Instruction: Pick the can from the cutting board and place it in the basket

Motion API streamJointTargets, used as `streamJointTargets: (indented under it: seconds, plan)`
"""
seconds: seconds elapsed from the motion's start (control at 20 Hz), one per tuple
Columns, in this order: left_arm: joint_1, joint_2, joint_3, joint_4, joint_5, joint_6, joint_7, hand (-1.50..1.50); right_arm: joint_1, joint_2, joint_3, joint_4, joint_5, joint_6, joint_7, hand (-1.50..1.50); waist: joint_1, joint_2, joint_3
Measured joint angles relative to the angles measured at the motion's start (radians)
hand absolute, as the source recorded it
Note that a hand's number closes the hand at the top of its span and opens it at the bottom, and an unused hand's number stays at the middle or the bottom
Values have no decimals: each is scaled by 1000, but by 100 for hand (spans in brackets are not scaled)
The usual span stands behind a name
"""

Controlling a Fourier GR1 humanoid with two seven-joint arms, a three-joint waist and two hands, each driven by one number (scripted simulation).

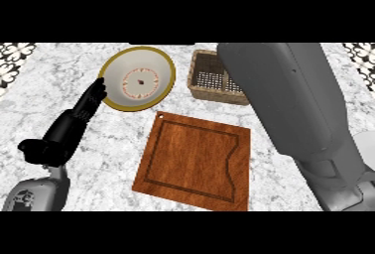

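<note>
The brown wooden cutting board [194, 161] lies in the middle of the counter, and no can shows on it or anywhere else in the head view. At the back stands the wicker basket [208, 75], its right part hidden under my grey right forearm [293, 99]. That forearm runs from the lower right up to the view's top edge, and the right hand itself does not show. At the left rests my left hand [70, 126], open with straight fingers pointing up, its fingertips beside the plate's left rim.
A round cream plate [139, 78] with a gold rim sits at the back left, next to the basket. Marble counter [110, 163] surrounds the board. A patterned wall strip shows at the far corners.
</note>
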Motion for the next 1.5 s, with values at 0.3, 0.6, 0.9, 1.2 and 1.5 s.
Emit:
streamJointTargets:
  seconds: [0.3, 0.6, 0.9, 1.2, 1.5]
  plan:
    - [1, 7, 13, 10, 5, -9, -11, 0, 97, -14, -20, 30, 14, -77, -115, 150, -2, 0, 0]
    - [-2, 5, 14, 1, 5, -10, 2, 0, 159, -52, -39, 64, 39, -150, -229, 150, -2, 1, 0]
    - [-8, 2, 14, 21, -4, -10, -21, 0, 164, -37, -103, 132, 23, -290, -302, -150, 2, 2, 0]
    - [-5, 4, 18, 5, 2, -18, -4, 0, 144, -65, -131, 176, -19, -281, -401, -150, 2, 1, 0]
    - [-12, -2, 17, 13, 4, -20, 1, 0, 110, -81, -195, 157, -114, -279, -467, -150, 1, 0, 0]
